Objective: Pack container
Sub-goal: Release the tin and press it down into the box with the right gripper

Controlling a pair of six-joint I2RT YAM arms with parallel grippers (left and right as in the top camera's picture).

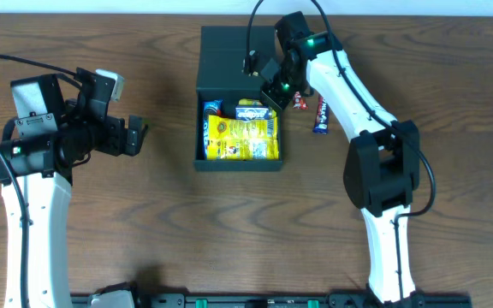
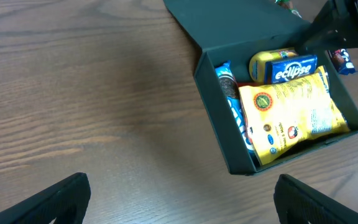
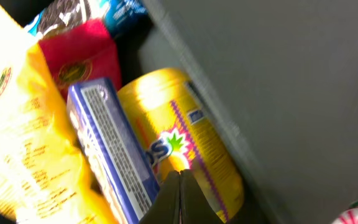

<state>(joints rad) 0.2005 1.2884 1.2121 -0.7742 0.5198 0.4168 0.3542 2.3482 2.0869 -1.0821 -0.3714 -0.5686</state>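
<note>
Sitting spot, container: the container (image 2: 213, 112) rests flat on the wooden table (image 1: 144, 231), a little toward 12 o'clock from the centre of the overhead view. It is matte dark green, roughly square and shallow.
Lid: the lid (image 1: 229, 56) is open, folded back toward 12 o'clock from the far wall.
Contents, main: a yellow snack bag (image 2: 291, 115) lies flat and covers most of the inside, reaching the 6 o'clock wall.
Contents, 12 o'clock side: a blue gum pack (image 2: 294, 70) printed "eclipse" lies along the bag's far edge. A yellow tub (image 3: 185, 143) lies just behind it, against the far wall.
Contents, 9 o'clock wall: a blue packet (image 2: 229, 87) stands on edge between the bag and that wall.
Contents, partly hidden: a red packet (image 3: 82, 56) shows beyond the gum pack in the right wrist view, with most of it covered.
Right gripper: the right gripper (image 3: 179, 193) hangs over the container's 1 o'clock corner, tips aimed at the gum pack and tub. Its fingers are pressed together with nothing between them. Contact with the tub: cannot tell.
Left gripper: the left gripper (image 1: 135, 135) is at 9 o'clock of the container, well apart, over bare table. Its fingers are spread wide and empty.
Loose items: a red wrapper (image 1: 300, 101) and a dark blue bar (image 1: 319, 115) lie on the table at 3 o'clock of the container, near the right arm.
</note>
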